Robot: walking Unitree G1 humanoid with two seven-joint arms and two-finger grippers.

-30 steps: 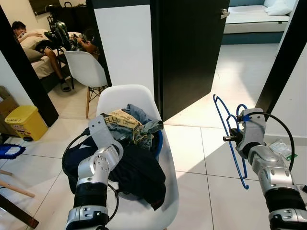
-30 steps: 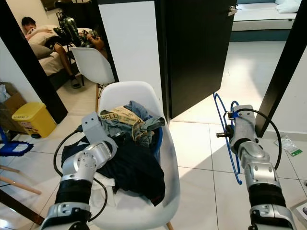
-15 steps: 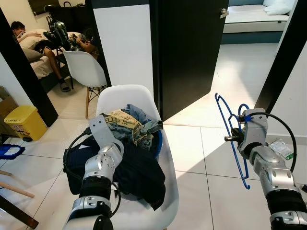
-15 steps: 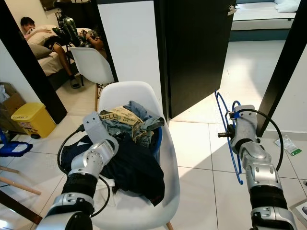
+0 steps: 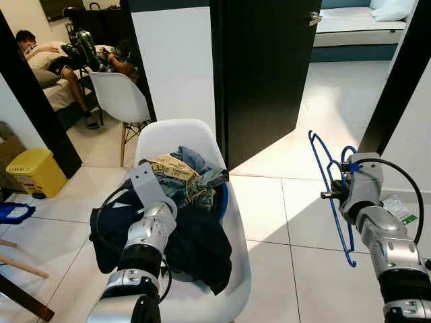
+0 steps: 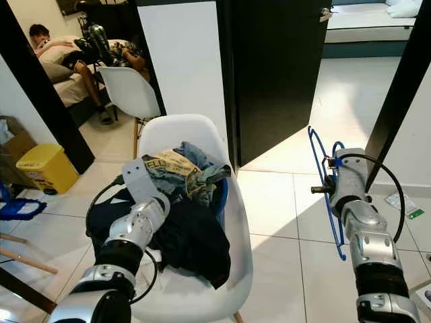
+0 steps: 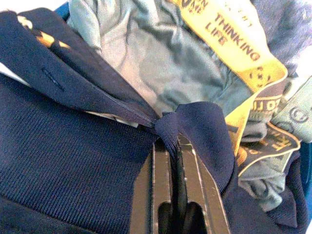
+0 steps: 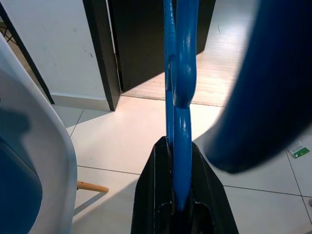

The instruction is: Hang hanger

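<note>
White-tiled hallway, right tool (image 8: 178,207) clamped on blue hanger (image 5: 331,195), left tool (image 7: 170,146) pinching navy garment (image 7: 73,161) beside "THINKING LIFE" print (image 7: 229,39).

Two white chairs (image 5: 202,145) (image 5: 121,97), one blue hanger (image 5: 330,192), one yellow bin (image 5: 30,171), one heap of clothes (image 5: 182,202).

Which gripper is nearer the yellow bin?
Left. The left gripper pinches a dark garment on the white chair, beside the yellow bin; the right gripper holds the blue hanger just to the right of the chair.
</note>
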